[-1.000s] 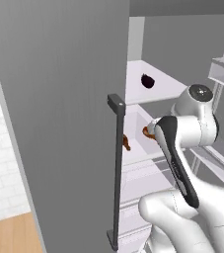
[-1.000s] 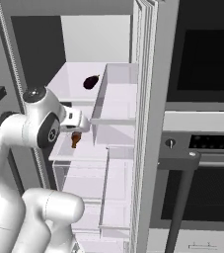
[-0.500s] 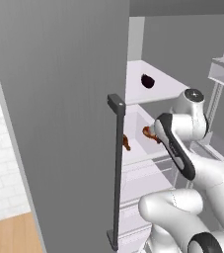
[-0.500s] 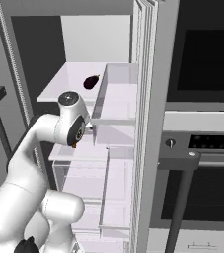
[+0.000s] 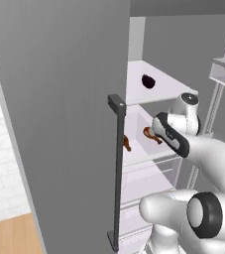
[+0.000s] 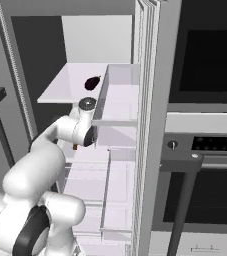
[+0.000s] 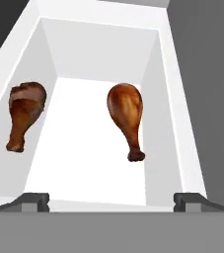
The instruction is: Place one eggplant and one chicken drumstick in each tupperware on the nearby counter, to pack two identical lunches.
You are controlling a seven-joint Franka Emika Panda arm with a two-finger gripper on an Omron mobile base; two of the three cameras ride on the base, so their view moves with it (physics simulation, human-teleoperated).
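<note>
While the gripper [image 7: 111,199], jaws wide and empty, hovers over two chicken drumsticks [image 7: 127,116], it is approx. lined up with the right one in the hand view.

Arm reached deeper into fridge; gripper [image 7: 111,200] over drumsticks [image 7: 127,116].

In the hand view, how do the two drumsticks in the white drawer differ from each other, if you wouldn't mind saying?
The left drumstick looks darker, with a rough patch at its thick end; the right drumstick is smoother, glossier and more orange. The left one lies by the drawer's left wall; the right one lies nearer the right wall. The left one's bone end slants toward lower left, the right one's toward lower right. Both are club-shaped, thick end farthest from the hand, untouched.
</note>
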